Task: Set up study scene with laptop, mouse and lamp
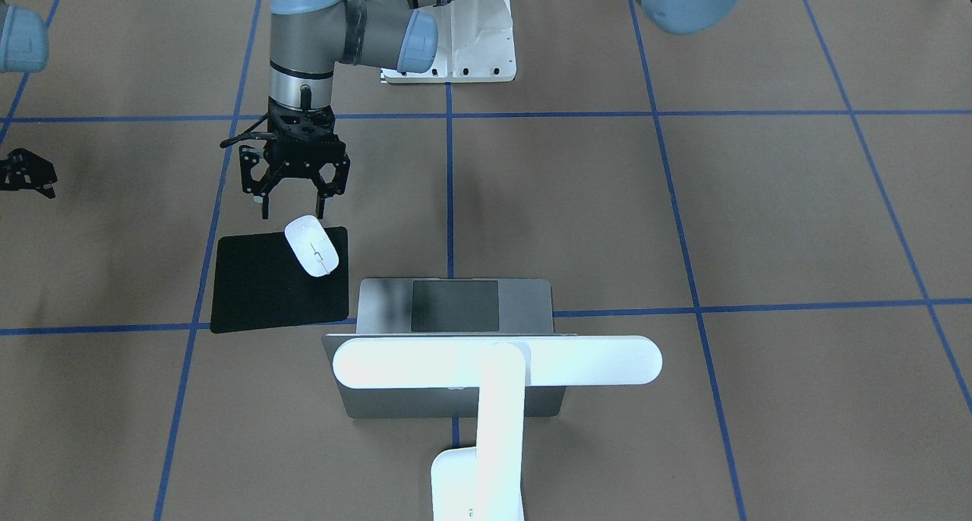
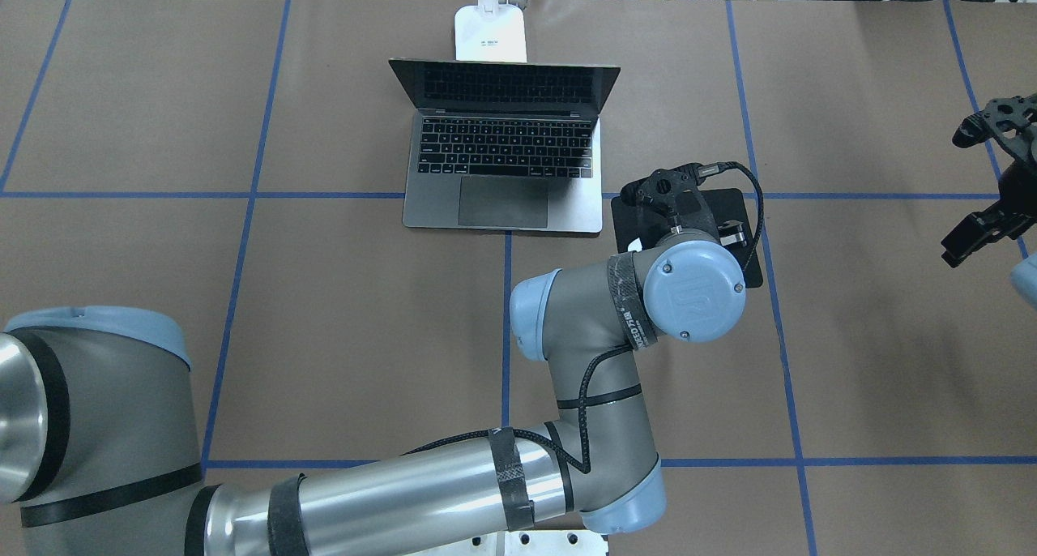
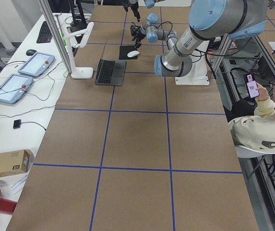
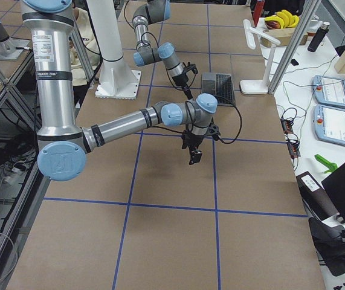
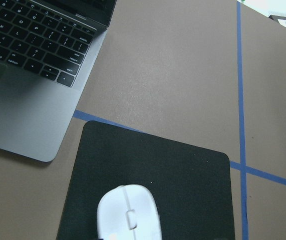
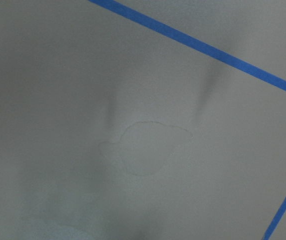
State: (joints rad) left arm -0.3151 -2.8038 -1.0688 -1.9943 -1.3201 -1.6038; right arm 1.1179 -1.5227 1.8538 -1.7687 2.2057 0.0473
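The white mouse (image 1: 311, 246) lies on the black mat (image 1: 266, 293), at the corner nearest the robot. My left gripper (image 1: 293, 206) hangs open just above the mouse's robot-side end, touching nothing. In the left wrist view the mouse (image 5: 129, 212) sits low on the mat (image 5: 183, 170), and no fingers show. The grey laptop (image 2: 506, 159) stands open beside the mat, screen facing the robot. Behind it the white lamp (image 1: 497, 361) reaches its bar head over the lid. My right gripper (image 2: 958, 198) hovers open over bare paper at the table's far right.
Brown paper with blue tape lines covers the table. The white bolted pedestal (image 1: 474, 42) stands at the robot's base. My left arm's wrist (image 2: 689, 288) hangs over the mat (image 2: 733, 207). A seated person (image 3: 267, 125) is beside the table.
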